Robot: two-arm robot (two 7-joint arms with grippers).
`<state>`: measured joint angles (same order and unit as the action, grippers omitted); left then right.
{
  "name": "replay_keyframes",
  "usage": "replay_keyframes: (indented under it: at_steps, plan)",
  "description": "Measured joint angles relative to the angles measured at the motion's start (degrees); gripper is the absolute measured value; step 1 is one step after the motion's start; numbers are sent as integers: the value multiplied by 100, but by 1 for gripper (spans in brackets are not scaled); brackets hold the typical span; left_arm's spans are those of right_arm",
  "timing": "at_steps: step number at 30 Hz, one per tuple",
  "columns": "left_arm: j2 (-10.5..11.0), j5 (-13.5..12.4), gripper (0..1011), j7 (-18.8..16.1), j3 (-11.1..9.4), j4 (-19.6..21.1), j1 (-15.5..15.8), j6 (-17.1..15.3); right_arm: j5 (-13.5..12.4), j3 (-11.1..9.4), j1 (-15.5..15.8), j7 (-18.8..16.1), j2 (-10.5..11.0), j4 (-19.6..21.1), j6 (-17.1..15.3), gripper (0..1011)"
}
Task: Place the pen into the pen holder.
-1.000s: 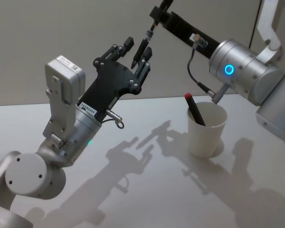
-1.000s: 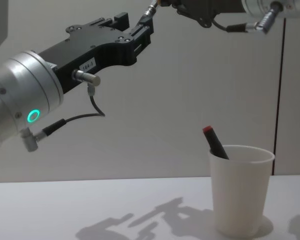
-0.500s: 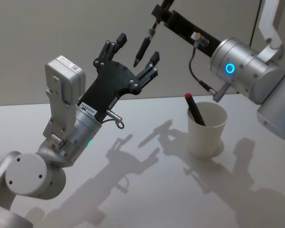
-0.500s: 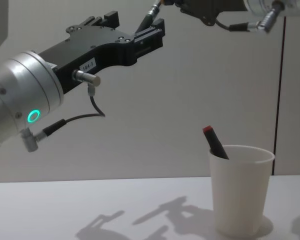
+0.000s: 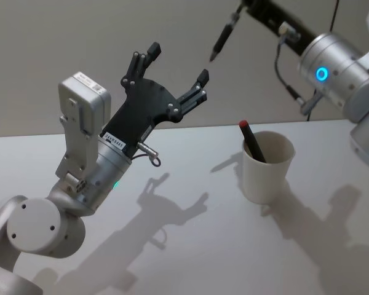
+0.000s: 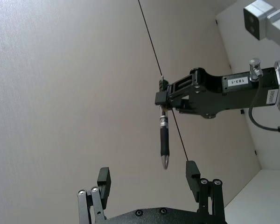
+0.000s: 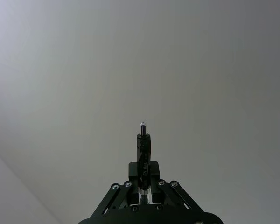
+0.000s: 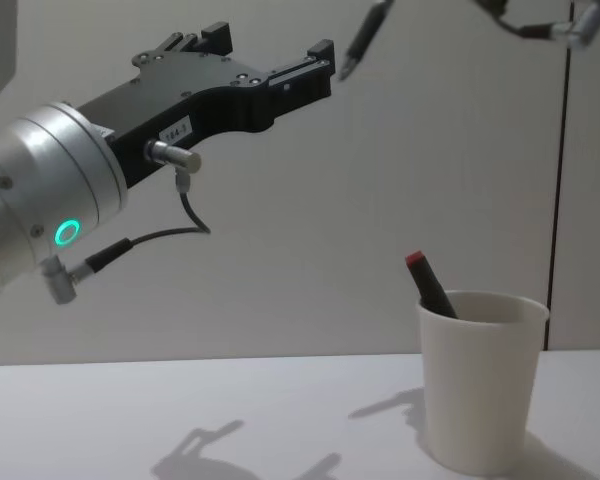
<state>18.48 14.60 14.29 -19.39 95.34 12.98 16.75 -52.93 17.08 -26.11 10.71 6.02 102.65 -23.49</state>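
White counter (image 5: 190, 258) carries the cup (image 5: 268, 166), a red-capped marker (image 5: 252, 141) inside. High above, right pincer (image 6: 164, 95), labelled 183-1, clamps the pen (image 5: 222, 39); left pincer (image 5: 174, 66) gapes apart.

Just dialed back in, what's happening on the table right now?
The right gripper holds a black pen by its top end, tip down, high in the air between the left gripper and the white paper cup. The left gripper is raised with its fingers spread open and empty. The cup stands on the table with a red-capped pen already leaning inside.
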Motion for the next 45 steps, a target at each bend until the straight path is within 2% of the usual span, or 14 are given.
replay_keyframes:
  at_steps: [4,7,8,19,27,36,45]
  plan:
    - [0,0,1001,0,0,0,0,0,195,-44,15,79,85,73,156,130]
    - [0,0,1000,0,0,0,0,0,434,-84,53,147,188,164,322,131]
    - [0,0,1001,0,0,0,0,1,434,-84,53,147,188,164,322,131]
    - [0,0,1001,0,1,0,0,1,1321,-141,295,227,567,503,711,130]
    - [0,0,1001,0,1,0,0,1,2030,-87,537,84,821,717,902,131]
    - [0,0,1001,0,1,0,0,1,2709,55,801,-120,1007,838,987,131]
    - [0,0,1000,0,1,0,0,1,3008,148,1028,-179,1095,870,864,131]
